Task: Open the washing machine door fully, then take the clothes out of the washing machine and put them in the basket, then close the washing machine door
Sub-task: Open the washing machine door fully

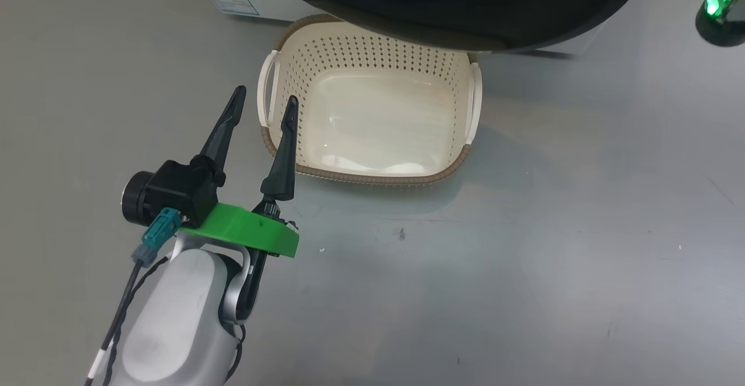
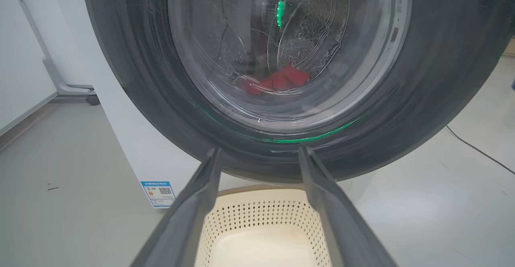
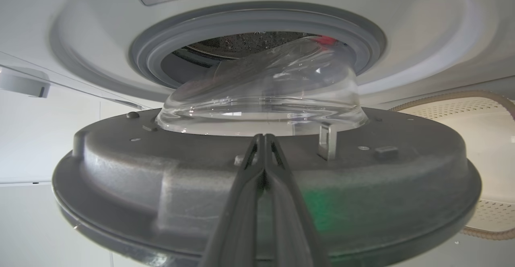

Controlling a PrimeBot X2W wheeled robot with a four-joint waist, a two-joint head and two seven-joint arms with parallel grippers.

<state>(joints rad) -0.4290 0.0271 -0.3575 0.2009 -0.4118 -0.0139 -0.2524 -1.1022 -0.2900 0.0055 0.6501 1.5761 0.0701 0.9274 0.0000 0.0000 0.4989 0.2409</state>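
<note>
Black glossy rim of the washing machine door (image 2: 132,77) stood part-open, not fully swung. Its lower edge overhung the far rim of the basket (image 1: 372,177), which sat empty on the floor just in front of the washing machine (image 3: 422,37). Clothes (image 2: 281,79), red, lay low in the drum, seen through the glass.

Right gripper (image 3: 263,138): fingers pressed together, tips at the door's inner face below the glass bowl; touching or not, could not tell. Left gripper (image 1: 265,98): fingers spread wide, holding nothing, just beside the basket's left handle.

Risks, as I judge:
- The closed tips could skid off the smooth inner plastic, and the door would drift back.
- The left fingers could nudge the light basket out of place.
- The low door edge might catch the basket rim.

Floor (image 1: 524,258) was grey, smooth, lightly scuffed. A white panel (image 2: 20,57) and a thin cable (image 2: 474,148) flanked the machine.
</note>
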